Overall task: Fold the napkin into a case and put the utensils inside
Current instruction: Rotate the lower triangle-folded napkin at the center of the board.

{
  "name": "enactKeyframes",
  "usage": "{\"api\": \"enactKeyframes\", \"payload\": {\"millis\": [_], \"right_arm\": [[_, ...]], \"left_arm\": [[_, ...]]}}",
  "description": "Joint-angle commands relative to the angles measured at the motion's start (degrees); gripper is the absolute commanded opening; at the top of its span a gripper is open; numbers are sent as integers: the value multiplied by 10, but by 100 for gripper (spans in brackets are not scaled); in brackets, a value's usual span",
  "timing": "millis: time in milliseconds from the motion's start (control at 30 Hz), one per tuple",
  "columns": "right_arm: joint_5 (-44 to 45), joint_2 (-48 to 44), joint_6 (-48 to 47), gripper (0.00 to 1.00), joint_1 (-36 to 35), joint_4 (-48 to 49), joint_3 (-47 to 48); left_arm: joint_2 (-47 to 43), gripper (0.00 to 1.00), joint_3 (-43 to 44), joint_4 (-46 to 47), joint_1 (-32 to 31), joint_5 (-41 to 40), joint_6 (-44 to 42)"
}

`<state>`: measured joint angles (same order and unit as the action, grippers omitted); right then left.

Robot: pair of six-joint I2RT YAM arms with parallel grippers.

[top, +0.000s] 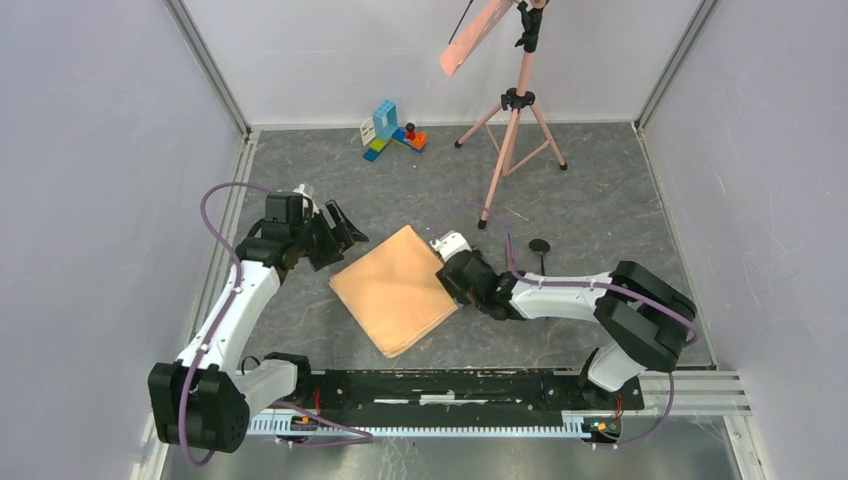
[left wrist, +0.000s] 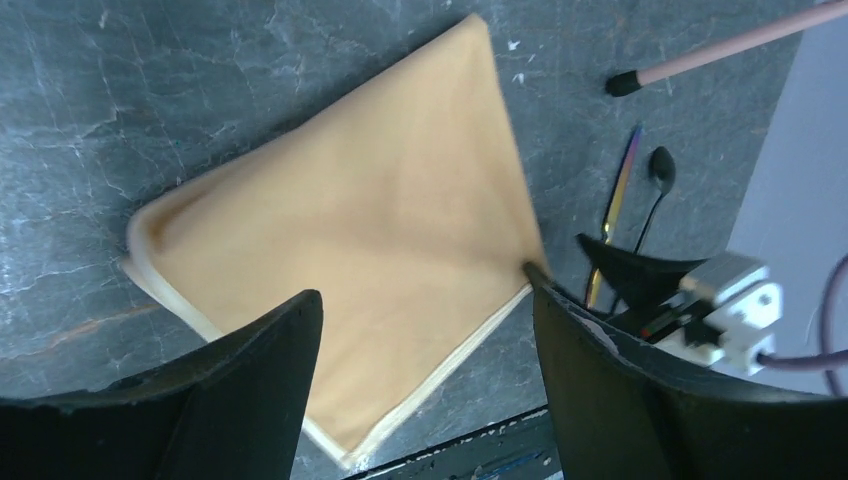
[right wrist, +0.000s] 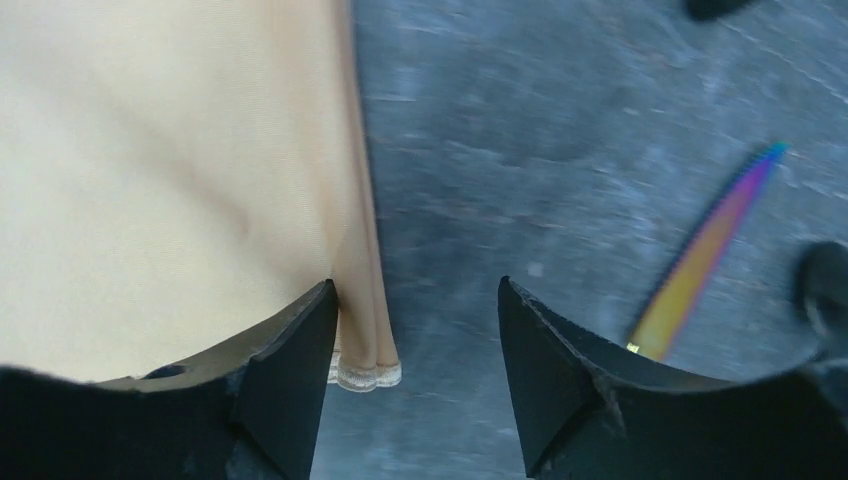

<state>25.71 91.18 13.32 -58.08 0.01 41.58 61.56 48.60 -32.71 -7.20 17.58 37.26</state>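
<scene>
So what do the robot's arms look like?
Both are white tubes with chunky black joints: left arm, right arm. A purple cable loops along each. The left claw and right claw each have two black wedge-shaped fingers.

Robotics lab test cell, seen from above. Plain pale grey panel walls [top: 90, 150], held in bare aluminium frame posts [top: 210, 65], box in a dark grey marbled tabletop [top: 600, 200]. Two white-and-black jointed robot arms trailing purple cables, the left arm [top: 235, 310] and the right arm [top: 580, 290], are bolted to a black metal rail [top: 450, 385] at the near edge. On the tabletop sit a pink tripod stand [top: 512, 130], small coloured plastic toy blocks [top: 392, 130] and a folded peach-tan cloth napkin [top: 395, 290].
</scene>
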Motion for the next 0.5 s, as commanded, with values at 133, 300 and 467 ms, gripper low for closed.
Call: {"api": "enactKeyframes", "payload": {"millis": [133,300,467], "right_arm": [[-93,-23,-71,76,60,-81,96],[-190,38,-18,72,100,-26,187],[-331,119,61,56,139,85,232]], "left_arm": [[66,84,-44,83,10,44,32],[111,83,-54,117,11,50,44],[127,82,-71,111,19,10,46]]}}
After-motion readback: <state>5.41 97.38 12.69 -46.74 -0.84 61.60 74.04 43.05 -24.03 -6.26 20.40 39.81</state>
